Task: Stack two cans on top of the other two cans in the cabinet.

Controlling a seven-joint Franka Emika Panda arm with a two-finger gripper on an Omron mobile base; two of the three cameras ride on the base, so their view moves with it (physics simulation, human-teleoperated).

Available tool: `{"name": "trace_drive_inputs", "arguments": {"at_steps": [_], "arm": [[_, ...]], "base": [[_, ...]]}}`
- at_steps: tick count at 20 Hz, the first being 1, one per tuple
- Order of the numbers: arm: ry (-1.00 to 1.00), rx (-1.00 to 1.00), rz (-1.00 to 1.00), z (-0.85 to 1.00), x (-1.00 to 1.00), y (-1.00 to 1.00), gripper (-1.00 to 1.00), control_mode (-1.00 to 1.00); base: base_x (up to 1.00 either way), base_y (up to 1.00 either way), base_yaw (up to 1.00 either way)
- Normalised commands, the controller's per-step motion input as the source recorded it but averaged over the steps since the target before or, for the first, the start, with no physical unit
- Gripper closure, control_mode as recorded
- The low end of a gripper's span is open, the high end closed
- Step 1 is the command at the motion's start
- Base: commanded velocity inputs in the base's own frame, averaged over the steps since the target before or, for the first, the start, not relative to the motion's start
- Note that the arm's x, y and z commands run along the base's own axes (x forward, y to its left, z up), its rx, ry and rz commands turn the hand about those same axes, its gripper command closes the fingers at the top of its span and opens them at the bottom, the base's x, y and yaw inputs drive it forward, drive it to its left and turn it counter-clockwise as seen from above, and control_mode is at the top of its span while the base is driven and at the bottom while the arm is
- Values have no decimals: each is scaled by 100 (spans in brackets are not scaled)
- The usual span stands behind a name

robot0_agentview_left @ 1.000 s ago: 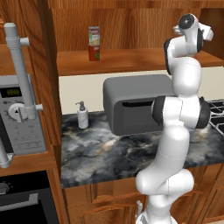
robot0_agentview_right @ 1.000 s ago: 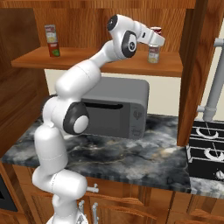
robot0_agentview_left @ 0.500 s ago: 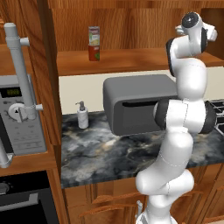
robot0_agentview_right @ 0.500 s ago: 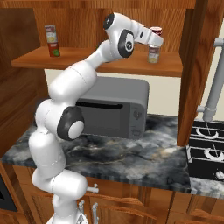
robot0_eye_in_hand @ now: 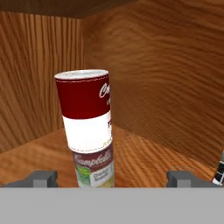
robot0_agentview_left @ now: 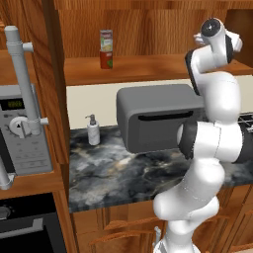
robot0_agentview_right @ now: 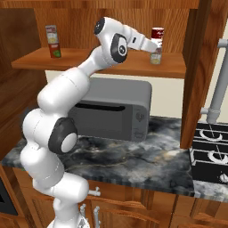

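Hand: the gripper (robot0_eye_in_hand: 112, 178) stood wide open, holding nothing.
Cans: red-and-white can (robot0_eye_in_hand: 86, 109) sat on grey-green can (robot0_eye_in_hand: 95, 169) in the cabinet (robot0_agentview_right: 133, 67).
Feel: probably hard, smooth, tippy (grab its middle).

- The white arm rises from its base in a tall S-shaped curve, dark joints showing at the lower elbow and near the top.
- In the right base view the upper link slopes up and to the right, ending in a rounded dark-faced wrist at shelf height.
- From the wrist the hand points roughly level toward the right end of the cabinet shelf.
- The gripper (robot0_agentview_right: 153, 44) sits just in front of the stacked cans there.
- In the hand view the gripper (robot0_eye_in_hand: 113, 178) has its jaws spread wide, one fingertip (robot0_eye_in_hand: 43, 178) on each side, with nothing between them gripped.
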Motion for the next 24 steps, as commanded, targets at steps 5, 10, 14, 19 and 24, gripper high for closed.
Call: {"name": "trace_drive_inputs", "arguments": {"at_steps": [5,10,14,19,24], "arm": [[0,0,6,-3,-58,18,-100,-100],[0,1,21,2,-72,20,-100,-100],[3,4,30,6,-73,30,-100,-100],[7,0,32,3,-69,36,-100,-100],[4,0,27,-1,-74,43,-100,-100]], "base": [[0,0,0],[0,0,0],[0,0,0],[0,0,0],[0,0,0]]}}
